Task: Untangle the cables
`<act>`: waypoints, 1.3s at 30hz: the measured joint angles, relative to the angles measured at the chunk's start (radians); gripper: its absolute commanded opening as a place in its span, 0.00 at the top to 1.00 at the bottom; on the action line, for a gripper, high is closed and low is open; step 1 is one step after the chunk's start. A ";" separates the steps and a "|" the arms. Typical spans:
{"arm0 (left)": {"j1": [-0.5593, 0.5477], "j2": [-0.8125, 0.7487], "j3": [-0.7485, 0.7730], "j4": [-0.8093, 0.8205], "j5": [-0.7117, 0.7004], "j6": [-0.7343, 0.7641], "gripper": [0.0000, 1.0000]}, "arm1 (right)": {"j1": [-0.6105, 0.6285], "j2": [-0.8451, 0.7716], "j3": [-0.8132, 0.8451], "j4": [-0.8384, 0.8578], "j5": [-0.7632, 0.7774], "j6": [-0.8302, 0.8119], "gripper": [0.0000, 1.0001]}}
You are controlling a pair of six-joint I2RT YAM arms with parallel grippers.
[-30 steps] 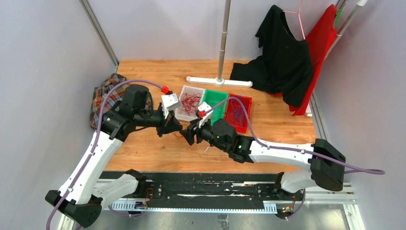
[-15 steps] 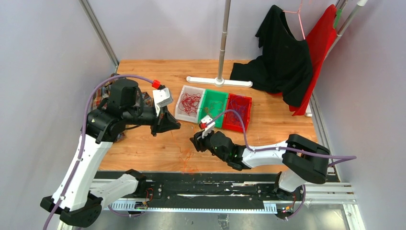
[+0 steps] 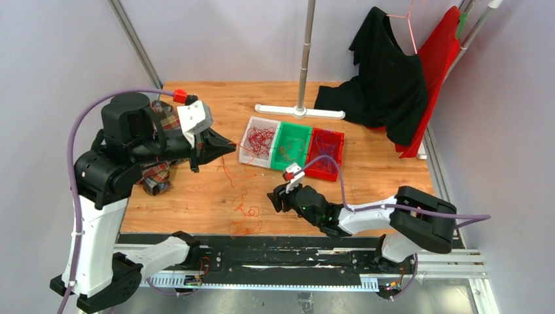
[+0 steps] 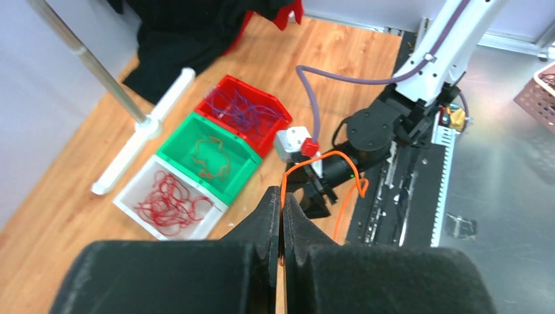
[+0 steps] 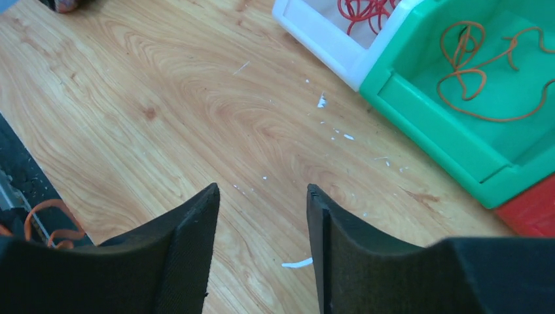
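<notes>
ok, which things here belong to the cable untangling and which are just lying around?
Job: orange cable pinched in the left gripper; open right gripper; white bin, green bin, red bin holding sorted cables.
Lying about: black garment, red garment, plaid cloth, pole stand.

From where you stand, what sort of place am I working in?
Probably a robot lab's test cell, not a home: plain grey walls box in a wooden table, three colour-sorted bins hold cables, and shirts hang on a rack.
</notes>
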 measured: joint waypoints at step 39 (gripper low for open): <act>0.000 0.078 0.335 -0.013 -0.096 0.043 1.00 | 0.057 0.142 0.300 -0.048 -0.116 -0.151 0.70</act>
